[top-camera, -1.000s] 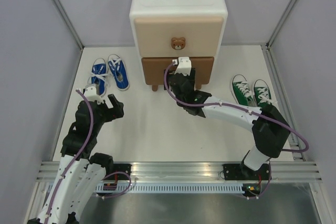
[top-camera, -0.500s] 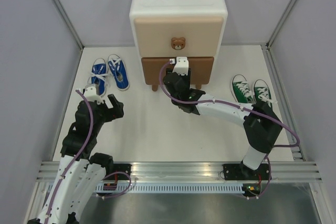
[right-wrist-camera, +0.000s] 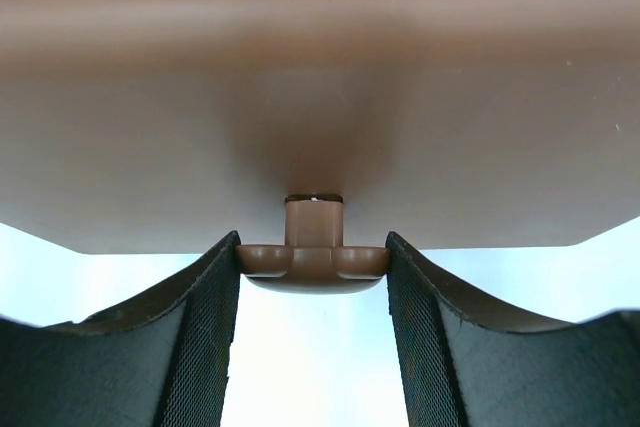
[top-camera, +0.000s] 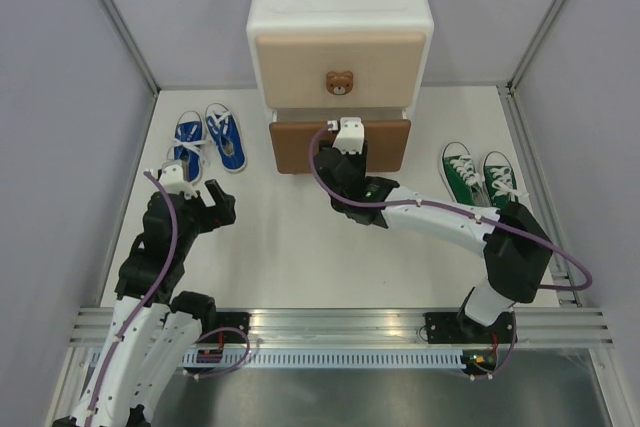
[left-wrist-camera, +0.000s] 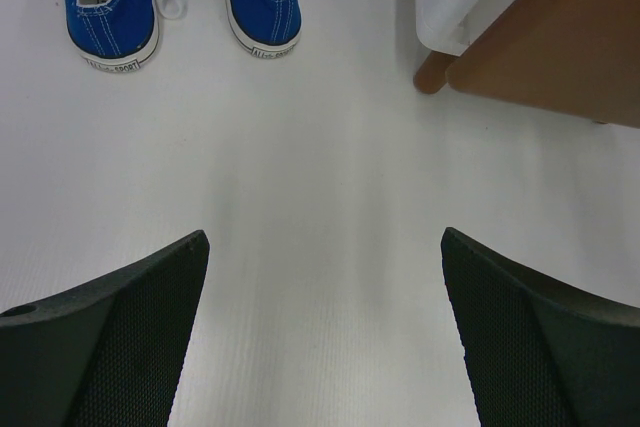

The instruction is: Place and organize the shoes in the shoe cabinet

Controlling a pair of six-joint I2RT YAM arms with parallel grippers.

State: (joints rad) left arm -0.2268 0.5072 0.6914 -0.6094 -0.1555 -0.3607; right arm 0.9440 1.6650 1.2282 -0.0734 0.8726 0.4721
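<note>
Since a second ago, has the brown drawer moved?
Yes. The brown drawer has slid out toward the arms, past the beige upper drawer front, with the right gripper shut on its knob.

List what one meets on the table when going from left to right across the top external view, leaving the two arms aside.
blue shoes → brown lower drawer of the cabinet → green shoes
</note>
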